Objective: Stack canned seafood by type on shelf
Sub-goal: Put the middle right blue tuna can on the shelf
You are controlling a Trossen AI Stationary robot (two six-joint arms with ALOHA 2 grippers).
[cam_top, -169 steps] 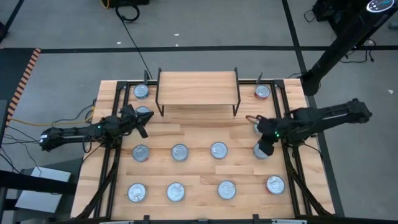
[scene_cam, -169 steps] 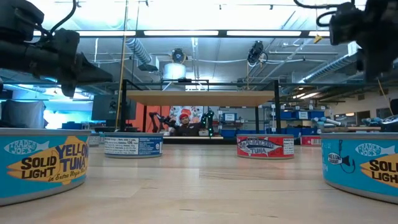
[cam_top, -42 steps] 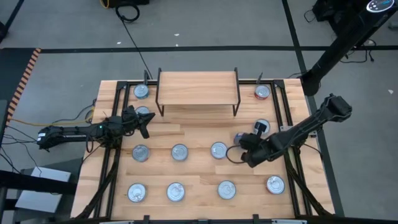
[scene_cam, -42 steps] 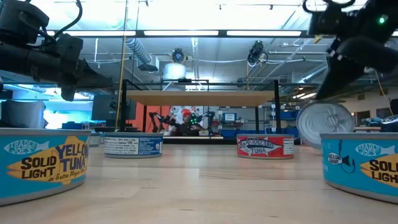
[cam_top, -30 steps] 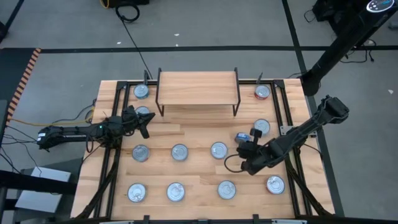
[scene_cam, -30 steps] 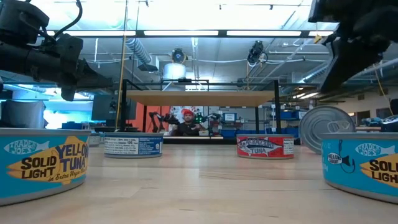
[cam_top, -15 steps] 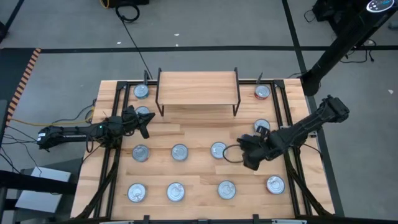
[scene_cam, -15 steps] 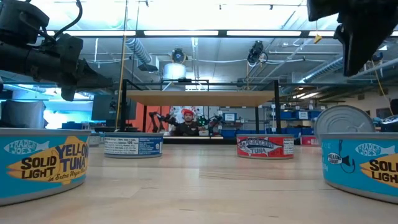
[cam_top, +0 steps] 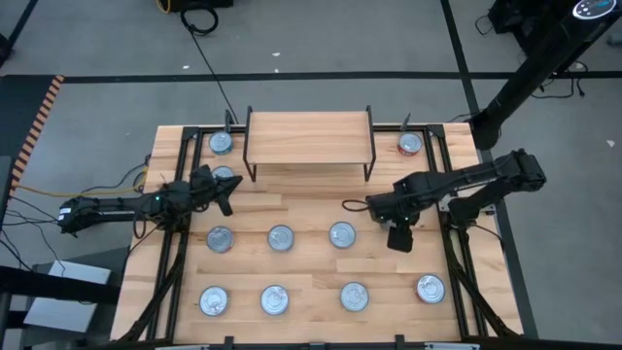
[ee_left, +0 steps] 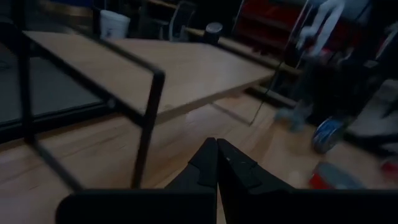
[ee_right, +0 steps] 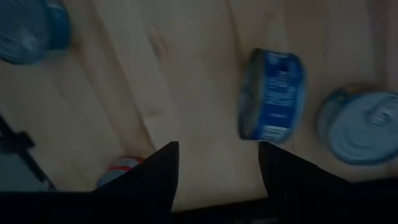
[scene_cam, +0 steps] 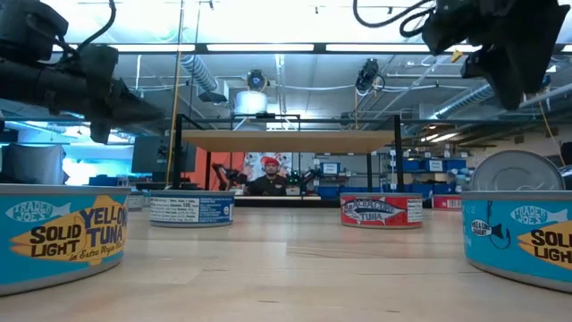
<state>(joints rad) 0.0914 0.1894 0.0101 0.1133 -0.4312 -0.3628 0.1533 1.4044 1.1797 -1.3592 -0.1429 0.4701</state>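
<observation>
Several round tins (cam_top: 280, 236) with silver tops lie flat in rows on the wooden table. One blue-labelled tin (ee_right: 273, 93) stands on its rim, showing its silver face (scene_cam: 518, 172) behind a near tuna tin (scene_cam: 523, 240); my right arm hides it in the high view. My right gripper (ee_right: 214, 180) hangs open above the table right of centre (cam_top: 397, 233), pointing down, with nothing between its fingers. The shelf (cam_top: 309, 136) stands bare at the far middle. My left gripper (ee_left: 216, 163) waits shut by the shelf's front left leg (cam_top: 225, 199).
A red tin (scene_cam: 382, 210) and a dark-blue tin (scene_cam: 190, 208) sit near the shelf's legs. Black rails (cam_top: 457, 243) run along both table sides. Bare wood lies between the shelf and the middle row. A person sits in the room beyond the table (scene_cam: 268, 179).
My right gripper has turned, tipping over until it points down, away from the tin on its rim. That tin has rolled toward the table's right edge and still stands on its rim.
</observation>
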